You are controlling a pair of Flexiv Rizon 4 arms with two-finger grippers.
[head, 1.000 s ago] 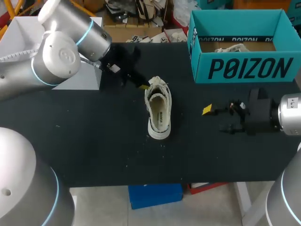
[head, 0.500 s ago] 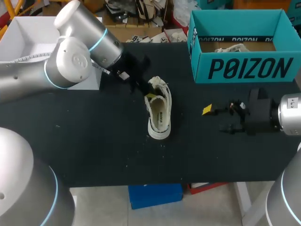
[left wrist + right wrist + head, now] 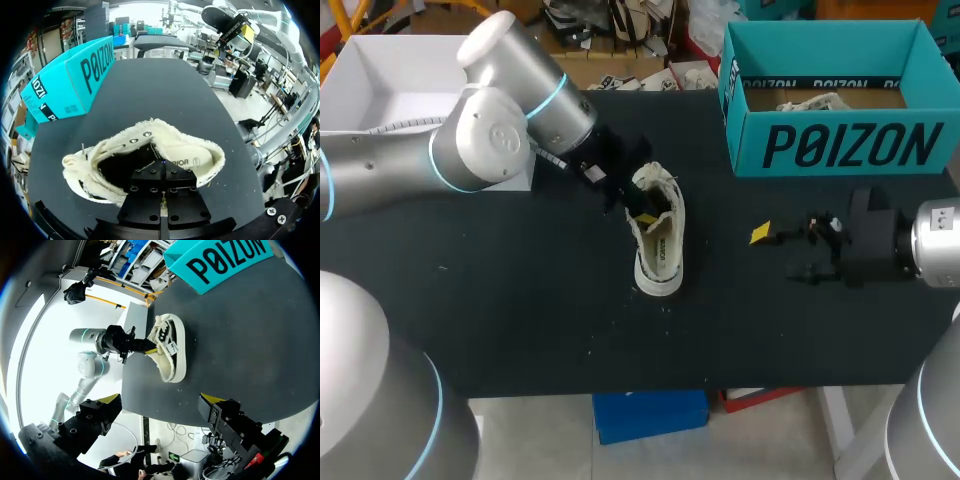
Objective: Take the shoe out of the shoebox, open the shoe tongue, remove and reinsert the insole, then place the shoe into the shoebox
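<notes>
One shoe (image 3: 660,255), left gripper (image 3: 640,213) inside it, closure hidden, right gripper (image 3: 775,252) wide, shoebox (image 3: 840,145) nearby.

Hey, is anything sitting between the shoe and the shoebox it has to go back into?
Nothing visible. Only table lies between the shoe and the shoebox. The right pincer sits in front of the box, off that line.

A robotics lab — a silver left arm (image 3: 490,140) and right arm (image 3: 935,240) flank a black table (image 3: 520,300).
</notes>
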